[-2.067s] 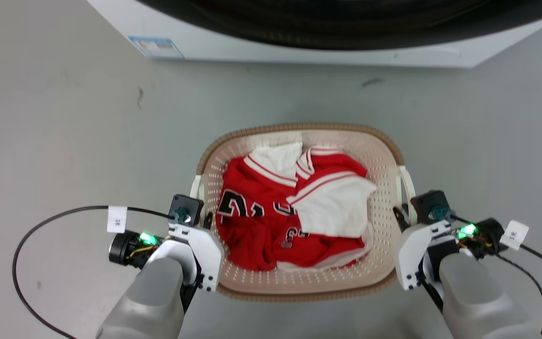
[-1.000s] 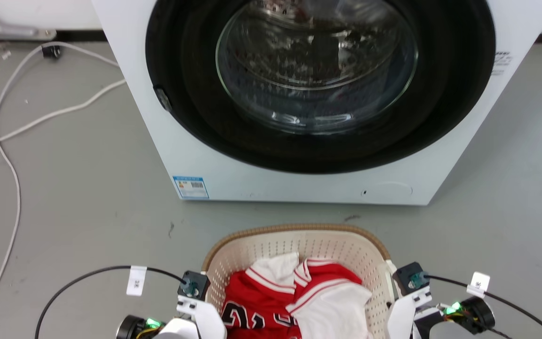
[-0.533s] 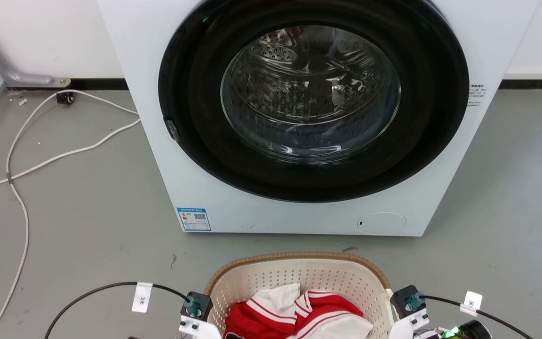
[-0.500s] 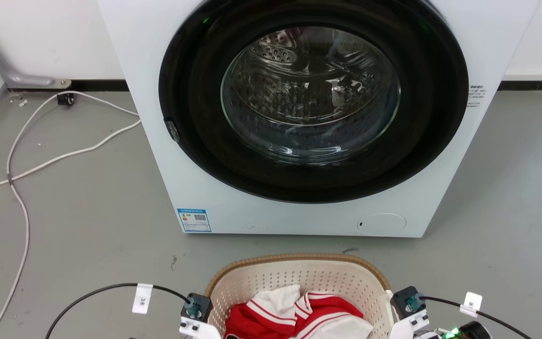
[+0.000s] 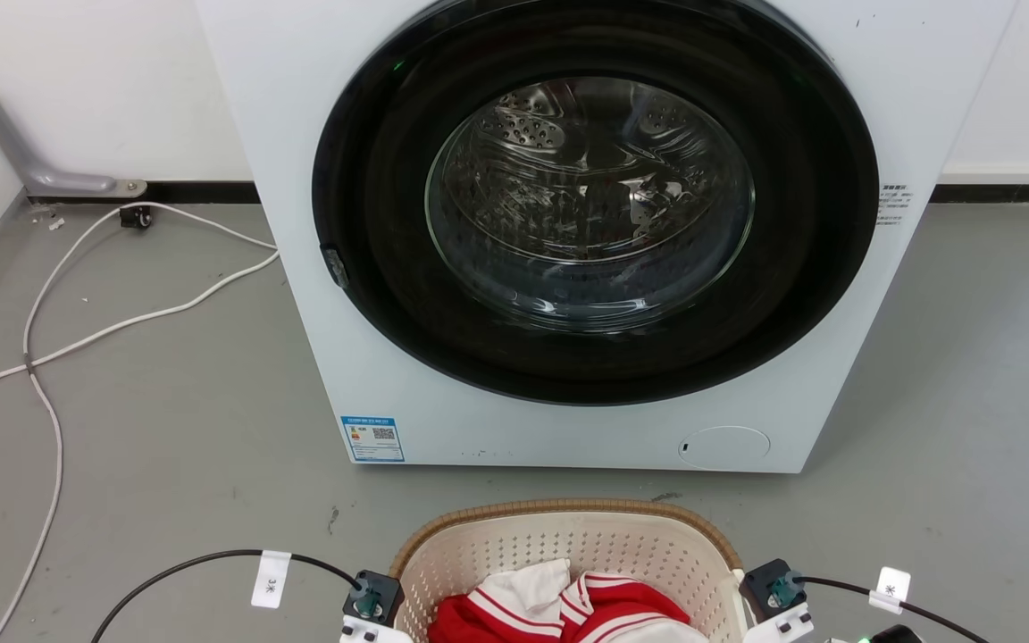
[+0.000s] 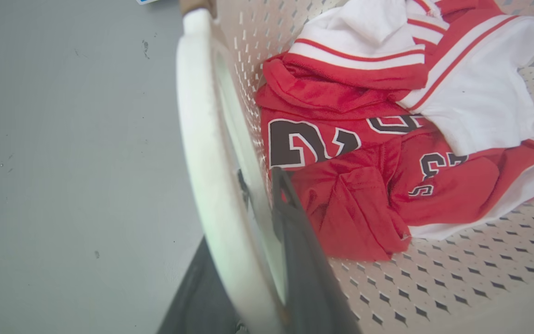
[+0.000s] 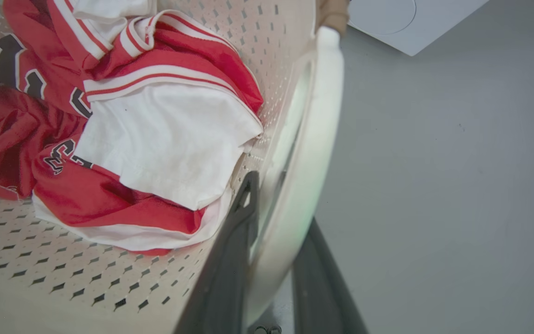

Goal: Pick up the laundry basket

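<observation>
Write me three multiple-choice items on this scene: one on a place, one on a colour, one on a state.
1. Where is the laundry basket relative to the washer?
A. On top of it
B. In front of its door
C. Behind it

2. What colours are the clothes in the basket?
A. Blue and yellow
B. Green and grey
C. Red and white

3. How is the left gripper?
A. Shut on the basket's white handle
B. Open above the floor
C. Shut on a garment

Answers:
1 B: the head view shows the basket just before the round door.
2 C: both wrist views show the clothes red with white parts.
3 A: the left wrist view shows a dark finger on each side of the handle.
</observation>
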Controlling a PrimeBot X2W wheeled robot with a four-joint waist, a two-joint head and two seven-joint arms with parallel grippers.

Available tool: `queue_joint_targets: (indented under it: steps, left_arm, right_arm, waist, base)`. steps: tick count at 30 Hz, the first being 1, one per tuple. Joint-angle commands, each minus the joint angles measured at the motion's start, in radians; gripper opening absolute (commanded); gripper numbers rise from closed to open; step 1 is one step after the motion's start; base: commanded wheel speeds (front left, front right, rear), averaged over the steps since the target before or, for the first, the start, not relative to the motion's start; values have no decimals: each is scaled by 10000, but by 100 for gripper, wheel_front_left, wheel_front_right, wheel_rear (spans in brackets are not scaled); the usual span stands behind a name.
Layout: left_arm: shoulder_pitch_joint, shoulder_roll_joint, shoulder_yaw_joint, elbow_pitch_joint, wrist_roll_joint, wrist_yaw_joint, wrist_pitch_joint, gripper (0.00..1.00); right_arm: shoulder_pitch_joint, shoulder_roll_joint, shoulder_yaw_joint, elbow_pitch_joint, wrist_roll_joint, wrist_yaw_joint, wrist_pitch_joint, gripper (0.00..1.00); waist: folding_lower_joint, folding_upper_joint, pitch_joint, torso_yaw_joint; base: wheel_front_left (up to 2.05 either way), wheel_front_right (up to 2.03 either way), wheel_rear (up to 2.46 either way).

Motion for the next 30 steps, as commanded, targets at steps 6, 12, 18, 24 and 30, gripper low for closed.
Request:
queue_joint_targets:
  steps: [6,12,18,24,30]
  left_arm:
    - [71,-28,-238,-85,-183,-103,-50,0]
    - [127,-3,-412,-80,-359,-100,-54,0]
    - [134,39,-584,-76,-562,-99,-63,0]
    - [136,82,-734,-70,-699,-97,-75,0]
    - [75,117,-886,-67,-818,-97,-120,0]
  right_arm:
    - [154,-28,348,-44,193,32,59,0]
    - [224,-93,584,-41,430,32,96,0]
    - [247,-117,787,-40,650,32,105,0]
    - [202,-130,964,-37,890,32,97,0]
    - [88,-143,1105,-36,1035,32,73,0]
  waist:
    - [1,0,-111,-21]
    - [1,0,-180,-40]
    - [1,0,-217,-59]
    - [1,0,-218,-53]
    - [1,0,-179,-39]
  base:
    - [0,0,0]
    - [0,0,0]
    - [0,0,0]
    - [0,0,0]
    - [0,0,0]
